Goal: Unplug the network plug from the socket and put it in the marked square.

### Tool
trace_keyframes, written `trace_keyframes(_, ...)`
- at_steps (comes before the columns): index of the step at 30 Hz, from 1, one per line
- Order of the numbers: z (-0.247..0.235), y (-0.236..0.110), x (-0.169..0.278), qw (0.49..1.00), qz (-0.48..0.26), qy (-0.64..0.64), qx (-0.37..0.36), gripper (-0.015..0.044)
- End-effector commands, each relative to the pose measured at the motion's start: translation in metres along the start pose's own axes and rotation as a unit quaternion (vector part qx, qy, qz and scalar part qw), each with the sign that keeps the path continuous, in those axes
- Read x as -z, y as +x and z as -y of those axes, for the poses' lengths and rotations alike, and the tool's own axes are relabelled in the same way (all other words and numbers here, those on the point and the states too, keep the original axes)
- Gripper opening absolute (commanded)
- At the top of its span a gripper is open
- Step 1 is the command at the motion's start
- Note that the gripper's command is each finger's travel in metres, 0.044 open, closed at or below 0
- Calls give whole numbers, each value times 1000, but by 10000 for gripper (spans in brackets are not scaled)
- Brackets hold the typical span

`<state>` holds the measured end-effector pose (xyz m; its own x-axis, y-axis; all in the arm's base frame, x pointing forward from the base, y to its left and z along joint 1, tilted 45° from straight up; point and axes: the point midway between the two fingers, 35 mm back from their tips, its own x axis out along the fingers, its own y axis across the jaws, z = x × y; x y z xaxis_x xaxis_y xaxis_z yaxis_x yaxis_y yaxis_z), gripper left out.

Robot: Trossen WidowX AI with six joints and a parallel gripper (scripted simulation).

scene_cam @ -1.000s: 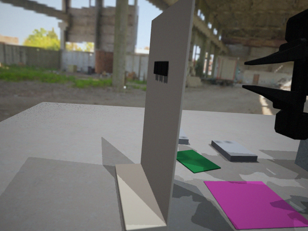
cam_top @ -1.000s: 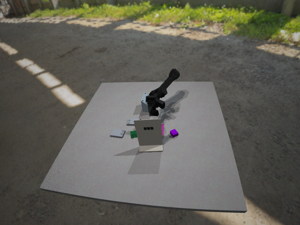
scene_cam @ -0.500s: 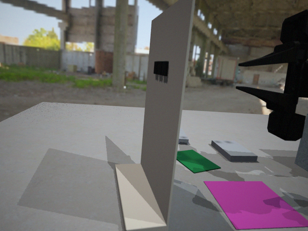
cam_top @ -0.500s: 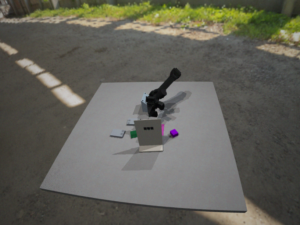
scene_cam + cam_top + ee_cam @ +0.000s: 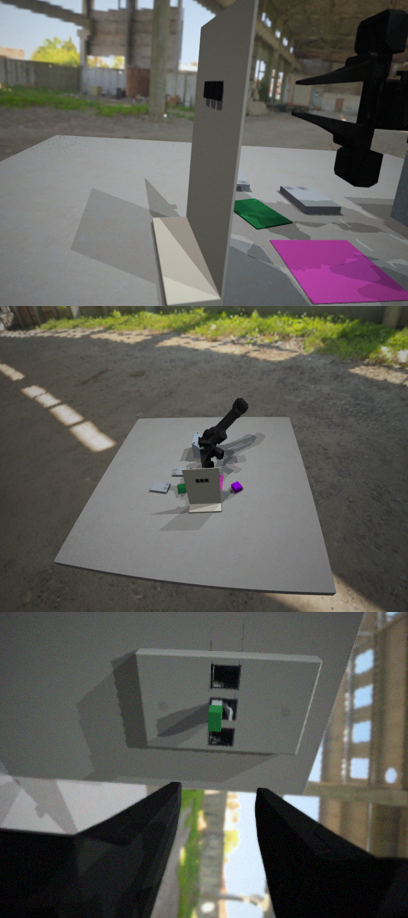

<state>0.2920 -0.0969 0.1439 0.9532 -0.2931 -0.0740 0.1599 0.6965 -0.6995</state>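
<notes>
Plainly the end effector (image 5: 216, 812) hangs part-open, grasping nothing, short of the green plug (image 5: 215, 717), whose tab stays indistinct.

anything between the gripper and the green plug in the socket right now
Nothing: in the wrist view only open air separates the black gripper from the green plug seated in the grey socket plate; the exterior view shows the same gap before the upright panel.

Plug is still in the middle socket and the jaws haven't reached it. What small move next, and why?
Probably ease the gripper forward toward the panel, lined up with the green plug. In the wrist view the plug sits locked in the middle socket, above and beyond the jaws, which stand part open with nothing between them. In the exterior view the fingers are clearly short of the panel, so the tab is out of reach.
</notes>
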Motion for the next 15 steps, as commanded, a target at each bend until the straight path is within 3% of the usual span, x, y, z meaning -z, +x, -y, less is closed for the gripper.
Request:
trace_keyframes(1,0,10,-2,1000,1,-5,6,156)
trace_keyframes(15,-2,28,-6,1000,2,-7,9,156)
